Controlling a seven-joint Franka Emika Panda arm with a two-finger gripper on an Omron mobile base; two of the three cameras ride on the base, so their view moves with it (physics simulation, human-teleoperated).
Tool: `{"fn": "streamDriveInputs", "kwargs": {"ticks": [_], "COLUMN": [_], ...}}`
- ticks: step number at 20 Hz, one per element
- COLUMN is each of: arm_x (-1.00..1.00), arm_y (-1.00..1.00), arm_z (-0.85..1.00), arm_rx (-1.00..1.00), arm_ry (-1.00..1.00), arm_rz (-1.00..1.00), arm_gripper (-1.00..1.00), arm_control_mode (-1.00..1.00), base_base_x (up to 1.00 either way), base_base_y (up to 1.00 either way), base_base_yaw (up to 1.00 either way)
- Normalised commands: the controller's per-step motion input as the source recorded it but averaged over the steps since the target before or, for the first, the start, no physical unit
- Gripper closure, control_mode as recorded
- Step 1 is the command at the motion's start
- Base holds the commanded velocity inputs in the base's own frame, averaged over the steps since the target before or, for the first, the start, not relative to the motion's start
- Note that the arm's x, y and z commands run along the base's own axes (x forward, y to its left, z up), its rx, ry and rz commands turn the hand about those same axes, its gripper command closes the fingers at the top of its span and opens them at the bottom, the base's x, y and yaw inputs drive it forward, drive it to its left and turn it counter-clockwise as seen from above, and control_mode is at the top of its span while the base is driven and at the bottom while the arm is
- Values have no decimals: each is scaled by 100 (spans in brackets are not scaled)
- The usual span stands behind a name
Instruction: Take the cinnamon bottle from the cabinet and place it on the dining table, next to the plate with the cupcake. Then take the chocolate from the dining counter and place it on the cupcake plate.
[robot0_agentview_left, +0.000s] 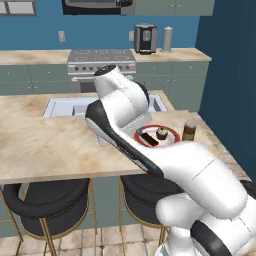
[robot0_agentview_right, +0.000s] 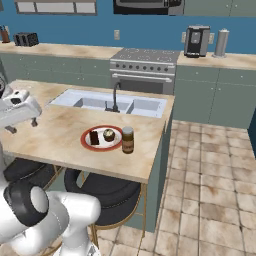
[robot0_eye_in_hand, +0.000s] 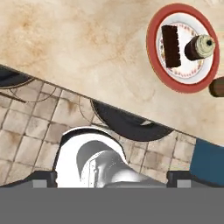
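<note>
Now jaws wide open, holding nothing

walls (robot0_agentview_right: 150, 30): blue | floor (robot0_agentview_right: 210, 175): beige tile | stove (robot0_agentview_right: 145, 67): steel, perhaps

The arm (robot0_agentview_left: 150, 150) was glossy white, built of rounded, bulbous segments with dark grey-black joint rings and a black band running along one link.

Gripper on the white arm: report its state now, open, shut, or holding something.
Two-finger gripper: open, holding nothing. The flat dark brown chocolate bar lies on the red-rimmed white plate.
</note>
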Motion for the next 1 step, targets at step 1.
{"fn": "streamDriveInputs", "kwargs": {"ticks": [1], "arm_x": [-73], "arm_y": [0], "arm_z": [-30], "arm_rx": [-11], "arm_ry": [-4], "arm_rz": [0], "arm_gripper": [-100], "arm_control_mode": [-100], "base_base_x": [0], "base_base_y": [0], "base_base_yaw": [0]}}
